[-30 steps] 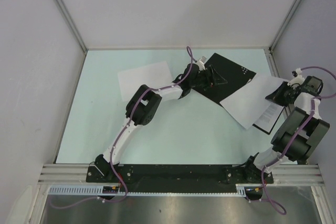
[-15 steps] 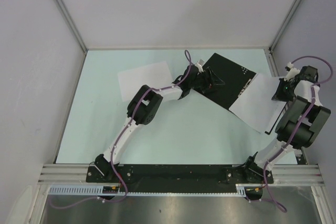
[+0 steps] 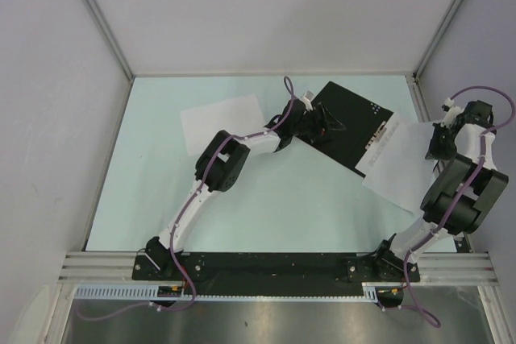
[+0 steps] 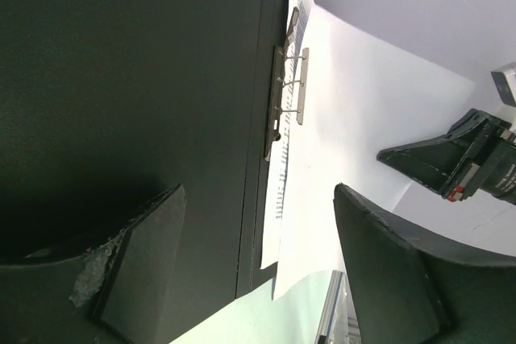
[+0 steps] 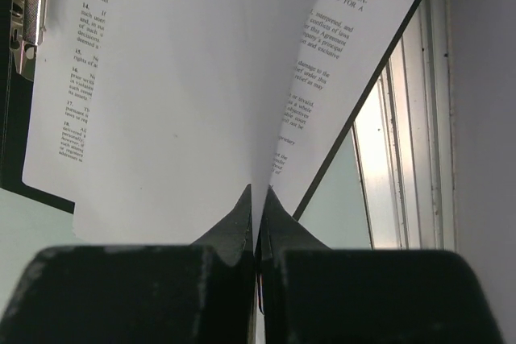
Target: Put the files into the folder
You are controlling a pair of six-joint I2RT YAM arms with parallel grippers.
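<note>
The right gripper (image 5: 258, 199) has its fingers pinched narrow on the near edge of a blank sheet (image 5: 185, 102), which spreads away ahead of the fingertips. Beneath it, showing on both sides of the fingers, a printed sheet (image 5: 334, 30) lies on the open folder (image 3: 347, 110). The folder's metal clip (image 4: 287, 94) sits farther ahead and to the left. The left gripper (image 4: 256, 195) is spread wide over the folder's black inside, holding nothing. A third sheet (image 3: 222, 122) lies on the table (image 3: 161, 199), back beside the left arm and well apart from its fingers.
</note>
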